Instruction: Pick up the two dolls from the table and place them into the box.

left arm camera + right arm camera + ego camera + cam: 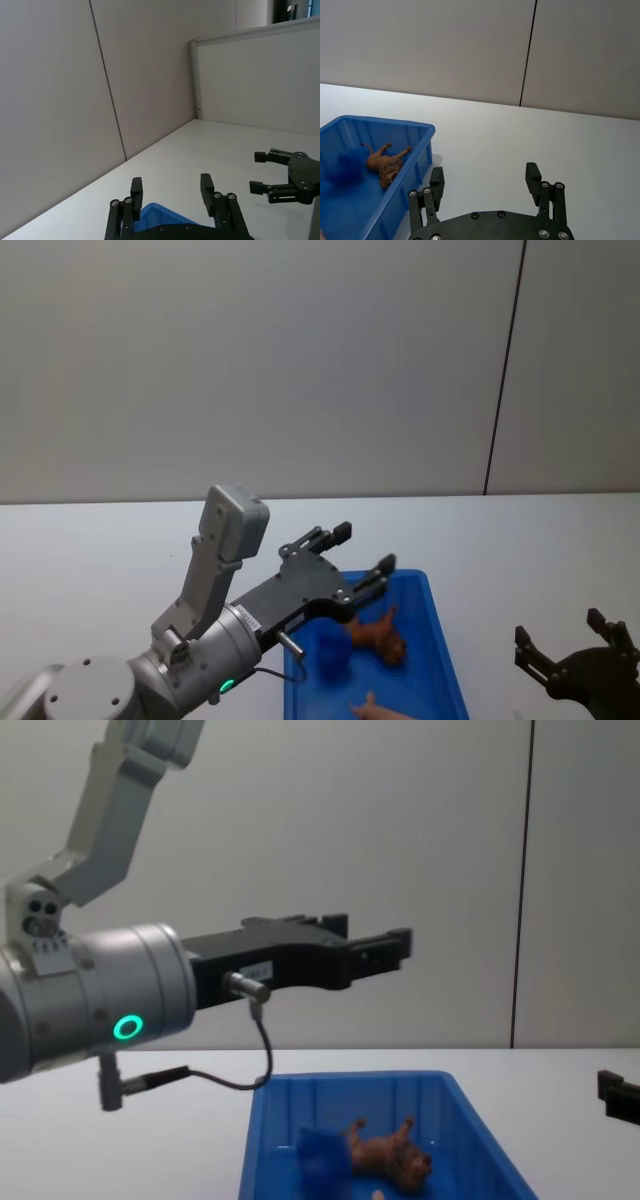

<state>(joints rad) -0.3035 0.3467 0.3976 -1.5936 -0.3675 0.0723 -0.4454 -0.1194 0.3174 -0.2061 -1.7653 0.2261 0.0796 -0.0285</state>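
Left gripper (362,552) is held raised over the far end of the box (447,664), with its two fingers spread apart and nothing between them; in the chest view (380,942) it is seen well above the box's rim, pointing toward the right. Right gripper (578,648) is seen low at the right side, over the table (100,550) and beside the box, its fingers likewise spread with nothing held; the gap between them (485,177) is shown over bare tabletop in the right wrist view.

Inside the box, the brown lion doll (380,633) is seen lying on its side on the floor of the bin, legs pointing upward and thin tail stretched out, as is confirmed in the right wrist view (386,161) and the chest view (390,1152). A pale pink shape (378,708) is visible at the near end of the box floor, cut off by the lower edge of the head view; it cannot be told with certainty that this is the pig doll. A blurred blue patch (333,645) is seen just beside the lion.
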